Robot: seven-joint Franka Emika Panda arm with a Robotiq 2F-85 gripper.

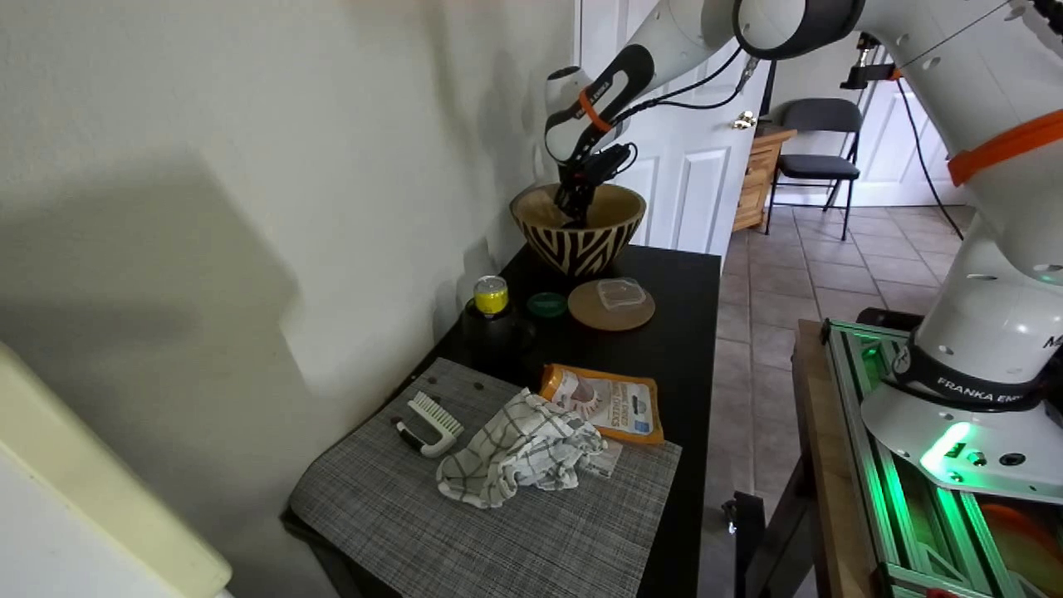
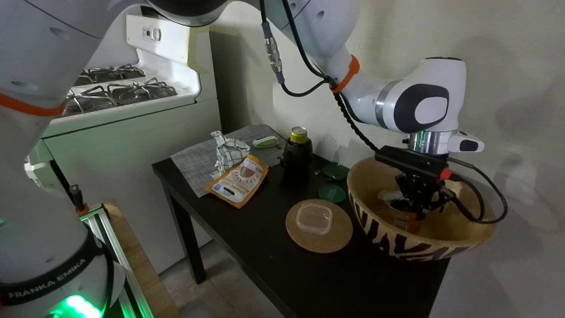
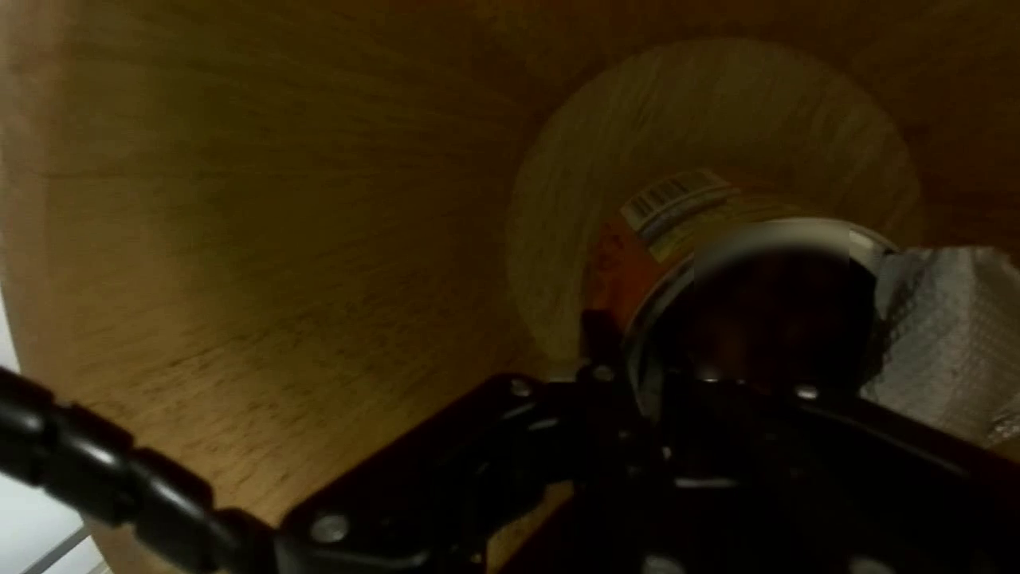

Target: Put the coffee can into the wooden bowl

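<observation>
The wooden bowl (image 1: 581, 249) stands at the far end of the black table, by the wall; it also shows in an exterior view (image 2: 397, 243). The coffee can (image 2: 410, 224) is inside the bowl, with an orange-brown side, a metal rim and an open dark top. In the wrist view the can (image 3: 625, 267) is above or on the bowl's round floor; contact is unclear. A pale crumpled sheet (image 3: 944, 343) hangs at its rim. My gripper (image 3: 645, 375) reaches down into the bowl and is shut on the can's wall, one finger outside, one inside. Fingertips are dark and partly hidden.
A tan disc (image 2: 304, 243) with a clear plastic lid (image 2: 314, 218) lies beside the bowl. Green lids (image 2: 332, 193), a dark mug (image 1: 486, 336) with a yellow can (image 1: 491, 299), an orange pouch (image 1: 639, 407), a checked cloth (image 1: 515, 453) and a brush (image 1: 440, 423) are further along. The wall is close.
</observation>
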